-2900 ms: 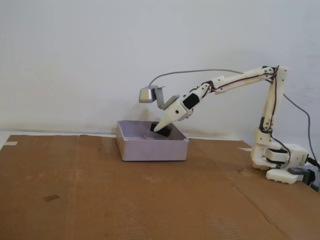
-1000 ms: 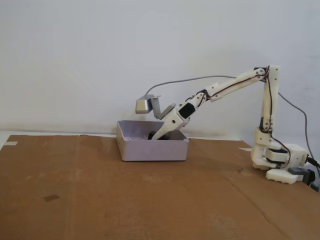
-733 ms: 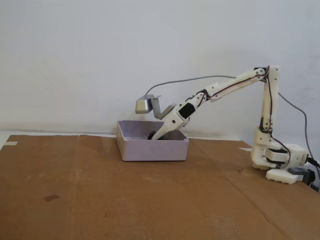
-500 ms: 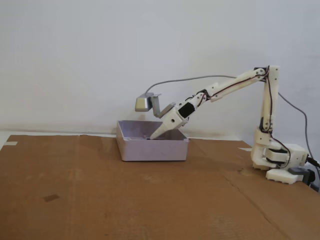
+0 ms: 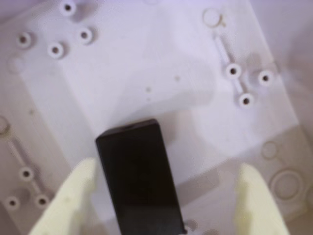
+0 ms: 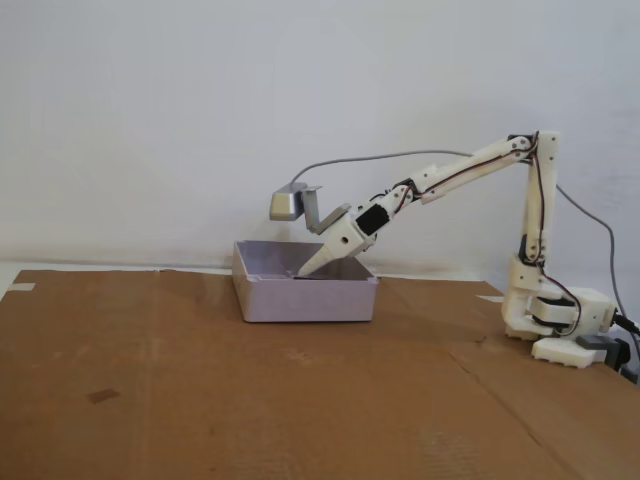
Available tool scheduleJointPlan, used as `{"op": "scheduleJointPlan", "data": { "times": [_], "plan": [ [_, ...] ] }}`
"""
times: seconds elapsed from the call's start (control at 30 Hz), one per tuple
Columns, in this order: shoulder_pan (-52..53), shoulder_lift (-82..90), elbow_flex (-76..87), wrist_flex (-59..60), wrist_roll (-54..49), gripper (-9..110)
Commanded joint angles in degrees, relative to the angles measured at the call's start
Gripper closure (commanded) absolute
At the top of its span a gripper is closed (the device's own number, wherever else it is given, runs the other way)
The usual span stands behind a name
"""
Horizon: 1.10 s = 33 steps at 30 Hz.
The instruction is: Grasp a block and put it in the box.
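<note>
The gripper (image 5: 164, 196) stands with its two cream fingers (image 5: 68, 200) spread wide apart, and in the wrist view the block (image 5: 139, 178) lies between them, close against the left finger and clear of the right one. Whether the left finger actually touches the block cannot be told; nothing is clamped on it. The block is dark, oblong, and its long axis runs from the bottom of that view up and slightly left, roughly along the fingers, so it lies lengthwise in the gap. It appears to rest on the pale floor of the box (image 5: 146, 73), which is moulded plastic with raised screw posts in clusters toward the corners. By my judgement the block is already delivered and let go, so what remains is to lift the gripper straight out without dragging the block along by the near finger. In the fixed view the gripper (image 6: 305, 270) dips over the rim into the box (image 6: 305, 298), which sits on the brown cardboard-covered tabletop (image 6: 200, 400), with the arm reaching in from its base at the right. The count: one block, one box, one arm. The block is mostly hidden behind the box wall in the fixed view.
</note>
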Motion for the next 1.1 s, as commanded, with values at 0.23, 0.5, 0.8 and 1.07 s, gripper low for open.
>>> {"op": "scheduleJointPlan", "data": {
  "times": [0.23, 0.5, 0.8, 1.07],
  "plan": [
    [-2.3, 13.1, -3.8, -2.3, -0.6, 68],
    [-3.3, 20.6, -3.5, 0.6, -0.6, 68],
    [-4.3, 28.4, -3.3, 6.7, -0.6, 85],
    [-4.4, 35.1, -3.3, 11.4, -0.6, 91]
  ]
}}
